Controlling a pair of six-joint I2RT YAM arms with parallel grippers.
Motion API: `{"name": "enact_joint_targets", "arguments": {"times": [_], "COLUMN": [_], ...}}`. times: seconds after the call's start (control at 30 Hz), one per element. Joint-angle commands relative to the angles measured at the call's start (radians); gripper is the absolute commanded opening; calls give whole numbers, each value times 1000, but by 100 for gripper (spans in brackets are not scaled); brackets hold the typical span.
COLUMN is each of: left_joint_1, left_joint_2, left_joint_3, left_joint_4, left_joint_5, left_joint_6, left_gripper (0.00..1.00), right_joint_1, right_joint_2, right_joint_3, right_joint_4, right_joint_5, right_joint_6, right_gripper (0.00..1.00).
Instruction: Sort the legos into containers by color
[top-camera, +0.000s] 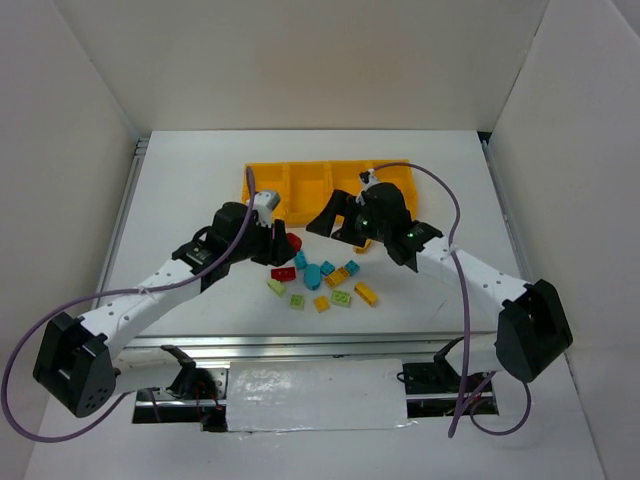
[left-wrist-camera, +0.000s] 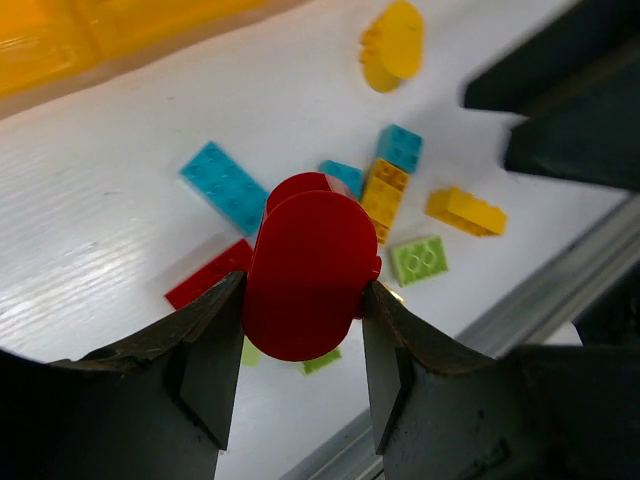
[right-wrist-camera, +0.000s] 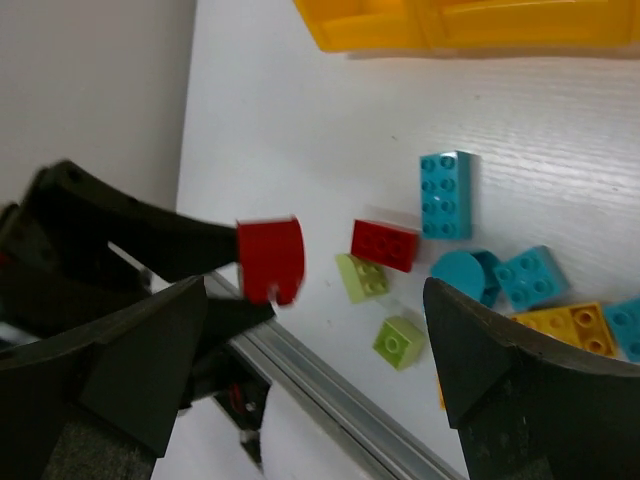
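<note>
Legos litter white table between white walls; left gripper clamps red brick, right gripper gapes.

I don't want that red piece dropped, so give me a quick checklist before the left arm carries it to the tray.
1. Left jaws clamp the red rounded brick: ok.
2. Brick held above the loose pile: ok.
3. Right jaws open, holding nothing: ok.
4. Right arm clear of tray: not ok, it overlaps the right end in the top view.
5. Which compartment takes red: cannot tell.
</note>
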Motion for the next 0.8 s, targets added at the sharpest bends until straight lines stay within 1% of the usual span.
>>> {"name": "enact_joint_targets", "arguments": {"times": [0.0,0.17,0.3,0.4,0.47,0.57,0.6,0.63,0.67,0.7,0.73,0.77], "left_joint_1": [-39,-79,-88,-96,-100,-100,-102,-101,-100,-100,-102,-102], "left_joint_2": [-55,-77,-69,-60,-57,-60,-61,-64,-66,-69,-70,-70], "left_joint_3": [-13,-11,-1,13,19,25,27,28,30,31,33,33], "left_joint_4": [107,116,124,121,116,112,110,110,109,109,106,104], "left_joint_5": [117,126,118,108,92,74,71,71,72,69,66,62], "left_joint_6": [60,72,74,80,85,86,88,89,89,91,91,89], "left_gripper": [0,0,0,0,0,0,0,0,0,0,0,3], "right_joint_1": [28,70,98,104,108,107,108,107,108,107,107,105], "right_joint_2": [47,101,98,75,58,38,32,30,29,26,23,21], "right_joint_3": [65,97,74,41,2,-19,-24,-29,-33,-36,-36,-38], "right_joint_4": [123,94,94,103,132,131,132,135,134,135,137,139], "right_joint_5": [-33,-16,-33,-55,-65,-77,-77,-77,-76,-77,-79,-80], "right_joint_6": [80,94,105,114,132,142,143,145,146,148,151,155], "right_gripper": [96,94,93,91,86,77,73,64,57,34,20,10]}}
